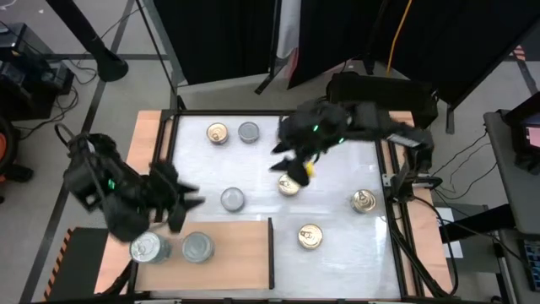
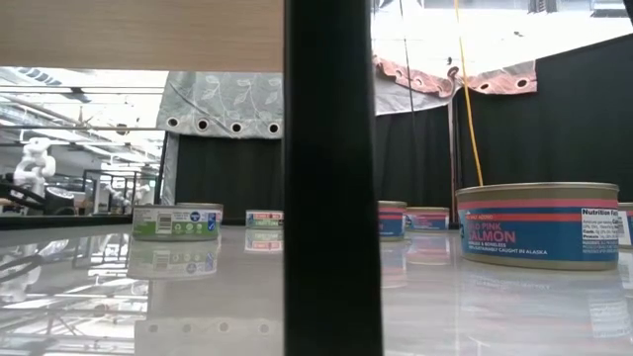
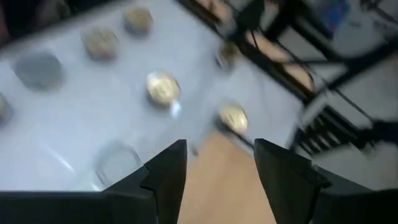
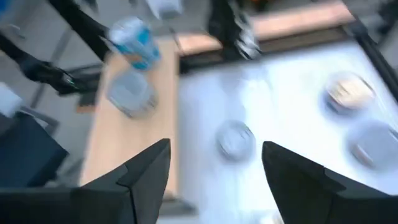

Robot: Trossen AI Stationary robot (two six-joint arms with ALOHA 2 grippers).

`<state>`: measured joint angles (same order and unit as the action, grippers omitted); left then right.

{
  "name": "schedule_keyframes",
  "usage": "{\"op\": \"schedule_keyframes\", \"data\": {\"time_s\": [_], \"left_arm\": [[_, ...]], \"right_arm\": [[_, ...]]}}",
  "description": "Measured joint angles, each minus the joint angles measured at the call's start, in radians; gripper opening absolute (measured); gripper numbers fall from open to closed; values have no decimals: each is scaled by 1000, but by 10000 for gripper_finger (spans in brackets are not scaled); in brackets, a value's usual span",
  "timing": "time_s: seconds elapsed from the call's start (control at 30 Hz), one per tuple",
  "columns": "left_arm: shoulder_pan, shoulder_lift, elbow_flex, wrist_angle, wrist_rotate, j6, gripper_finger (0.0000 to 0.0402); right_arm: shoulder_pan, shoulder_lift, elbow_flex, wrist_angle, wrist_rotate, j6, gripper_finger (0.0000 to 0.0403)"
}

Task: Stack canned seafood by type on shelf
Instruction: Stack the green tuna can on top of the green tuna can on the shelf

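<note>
The canned seafood lies scattered. Two silver-lidded tins stand on the wooden shelf at the near left. On the white table rest gold-lidded tins and silver-lidded ones. My left gripper hovers open above the shelf's far edge, holding nothing. My right gripper hangs open over the table's middle, high above another gold tin, which it partly covers. The low view shows neither gripper.
A dark frame runs along the table's right side with cables beside it. In the low view a dark upright blocks the middle, with a pink salmon tin close on one side and a green-labelled tin farther off on the other.
</note>
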<state>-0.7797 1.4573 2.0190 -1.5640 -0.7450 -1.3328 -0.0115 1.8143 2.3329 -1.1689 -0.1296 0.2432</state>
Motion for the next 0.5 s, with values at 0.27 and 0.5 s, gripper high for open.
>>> {"op": "schedule_keyframes", "data": {"time_s": [0.27, 0.5], "left_arm": [[261, -54, 0, 61, -24, 316, 193], [600, -44, 0, 49, 219, 462, 188]], "right_arm": [[-216, -28, -1, -241, -15, -205, 158], [-396, 22, -1, -227, -151, -329, 60]]}}
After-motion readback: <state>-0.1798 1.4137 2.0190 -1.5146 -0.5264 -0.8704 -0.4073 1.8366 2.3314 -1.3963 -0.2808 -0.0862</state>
